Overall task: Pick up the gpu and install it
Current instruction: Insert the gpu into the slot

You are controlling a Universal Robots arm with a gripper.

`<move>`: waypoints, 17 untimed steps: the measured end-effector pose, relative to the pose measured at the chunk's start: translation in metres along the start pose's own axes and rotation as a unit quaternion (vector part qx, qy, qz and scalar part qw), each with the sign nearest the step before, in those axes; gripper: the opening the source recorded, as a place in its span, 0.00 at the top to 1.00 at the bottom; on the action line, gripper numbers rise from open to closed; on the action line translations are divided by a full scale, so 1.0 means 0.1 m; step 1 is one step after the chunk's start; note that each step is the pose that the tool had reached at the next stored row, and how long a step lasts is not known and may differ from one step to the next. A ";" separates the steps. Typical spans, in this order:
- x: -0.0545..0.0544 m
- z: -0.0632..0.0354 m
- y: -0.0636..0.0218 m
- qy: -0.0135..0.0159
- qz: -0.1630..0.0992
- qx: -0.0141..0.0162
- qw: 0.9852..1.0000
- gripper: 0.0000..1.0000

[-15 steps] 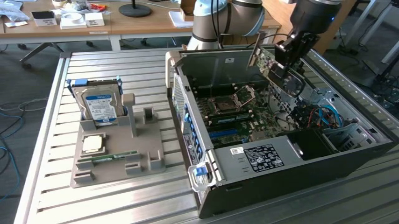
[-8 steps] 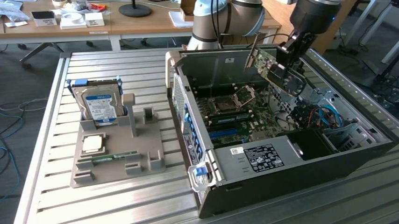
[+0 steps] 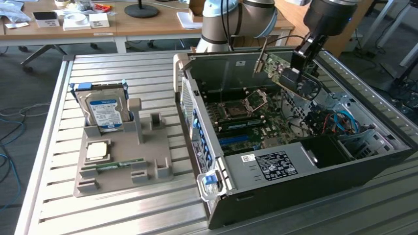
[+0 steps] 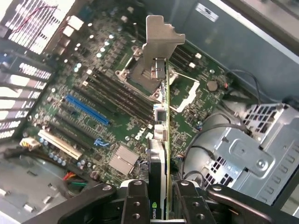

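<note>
Hanging above the case [image 3: 281, 196], at about 2 o'clock of the motherboard [image 3: 251, 120] in the exterior view, the gpu [image 3: 287, 73] sits tilted in the gripper [image 3: 306, 58] — clear of the board; in the wrist view, partly closed fingers [image 4: 135, 205] pinch it edge-on, likely so its connector edge meets the slots [image 4: 86, 109].

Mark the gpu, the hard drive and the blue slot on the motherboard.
gpu [image 3: 279, 66]: exterior view, green board face.
hard drive [image 3: 105, 113]: exterior view, blue-white label.
blue slot [image 4: 88, 110]: wrist view, middle of its length.
</note>
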State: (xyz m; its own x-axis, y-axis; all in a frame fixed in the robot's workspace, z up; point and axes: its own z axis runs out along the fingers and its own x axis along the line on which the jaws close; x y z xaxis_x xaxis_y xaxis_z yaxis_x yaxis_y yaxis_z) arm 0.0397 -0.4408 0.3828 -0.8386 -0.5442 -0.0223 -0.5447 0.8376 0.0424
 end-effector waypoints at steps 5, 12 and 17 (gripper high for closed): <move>0.00 0.003 0.001 0.002 -0.039 -0.001 0.999 0.73; 0.00 0.009 0.002 0.004 -0.092 -0.002 0.996 0.73; 0.00 0.014 0.003 0.006 -0.132 -0.003 0.991 0.73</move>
State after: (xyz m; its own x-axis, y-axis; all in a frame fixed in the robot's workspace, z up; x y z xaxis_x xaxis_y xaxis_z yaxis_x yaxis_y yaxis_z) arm 0.0396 -0.4404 0.3813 -0.6675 -0.7443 -0.0219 -0.7444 0.6664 0.0420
